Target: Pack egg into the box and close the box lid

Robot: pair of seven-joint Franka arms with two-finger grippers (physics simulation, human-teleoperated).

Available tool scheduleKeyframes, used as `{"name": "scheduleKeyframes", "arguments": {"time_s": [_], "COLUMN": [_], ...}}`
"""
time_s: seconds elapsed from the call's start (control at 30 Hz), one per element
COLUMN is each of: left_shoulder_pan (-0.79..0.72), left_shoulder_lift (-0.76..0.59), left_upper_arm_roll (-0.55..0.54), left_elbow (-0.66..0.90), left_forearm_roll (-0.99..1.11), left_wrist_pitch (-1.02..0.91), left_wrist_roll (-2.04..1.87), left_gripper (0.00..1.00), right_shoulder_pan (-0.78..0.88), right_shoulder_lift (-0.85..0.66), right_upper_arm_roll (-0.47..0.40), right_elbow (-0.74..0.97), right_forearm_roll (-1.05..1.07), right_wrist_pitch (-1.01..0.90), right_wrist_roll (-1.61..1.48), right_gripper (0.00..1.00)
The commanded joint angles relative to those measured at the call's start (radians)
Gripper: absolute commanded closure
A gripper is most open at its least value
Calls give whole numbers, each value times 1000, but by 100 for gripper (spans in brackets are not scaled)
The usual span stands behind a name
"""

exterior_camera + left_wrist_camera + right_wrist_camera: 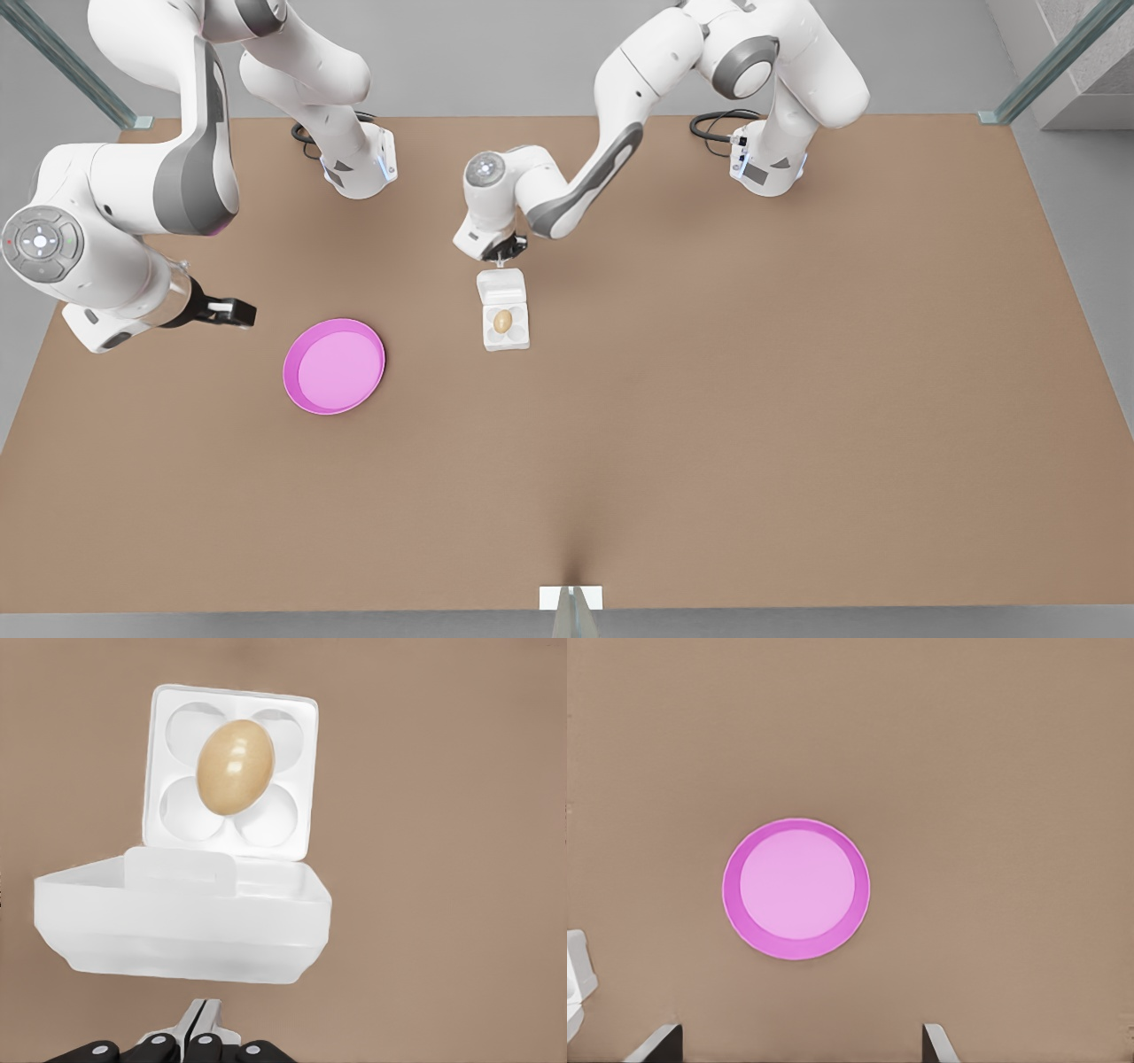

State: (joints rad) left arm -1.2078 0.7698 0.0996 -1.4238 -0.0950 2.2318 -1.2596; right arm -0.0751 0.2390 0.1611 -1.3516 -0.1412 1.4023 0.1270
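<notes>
My left fingers are pressed together behind the raised lid; egg in box; right fingers spread above the plate.

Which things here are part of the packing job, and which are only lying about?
Part of the job:
- egg, lying in the box
- box lid, open
- left claw, shut, beside the lid

Only lying about:
- pink plate
- right claw, open, waiting above the table

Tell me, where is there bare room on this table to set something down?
The table is bare on the front view's right of the box, and toward the near edge. It is crowded between the pink plate and box lid, where the left gripper hovers.
</notes>
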Motion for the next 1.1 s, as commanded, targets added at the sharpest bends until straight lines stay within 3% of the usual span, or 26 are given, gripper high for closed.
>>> {"name": "scheduleKeyframes", "arguments": {"time_s": [0.0,0.4,0.5,0.6,0.8,1.07], "left_shoulder_pan": [1,13,8,-32,-42,19], "left_shoulder_lift": [-1,-6,-23,-64,-61,-109], "left_upper_arm_roll": [14,68,66,14,14,29], "left_elbow": [2,9,11,17,0,-112], "left_forearm_roll": [28,43,41,38,87,294], "left_wrist_pitch": [60,28,-29,-241,-638,-595], "left_wrist_roll": [-506,-500,-498,-494,224,333], "left_gripper": [79,79,79,79,79,79], "right_shoulder_pan": [0,-8,-6,-5,-6,-6], "right_shoulder_lift": [-1,0,8,8,10,10], "right_upper_arm_roll": [0,0,0,0,0,-3], "right_elbow": [0,3,5,5,5,6], "right_forearm_roll": [0,-1,-1,-1,-1,-1], "right_wrist_pitch": [-14,-20,-20,-20,-20,-20], "right_wrist_roll": [-130,-132,-130,-130,-130,-132], "right_gripper": [0,0,0,0,0,0]}}
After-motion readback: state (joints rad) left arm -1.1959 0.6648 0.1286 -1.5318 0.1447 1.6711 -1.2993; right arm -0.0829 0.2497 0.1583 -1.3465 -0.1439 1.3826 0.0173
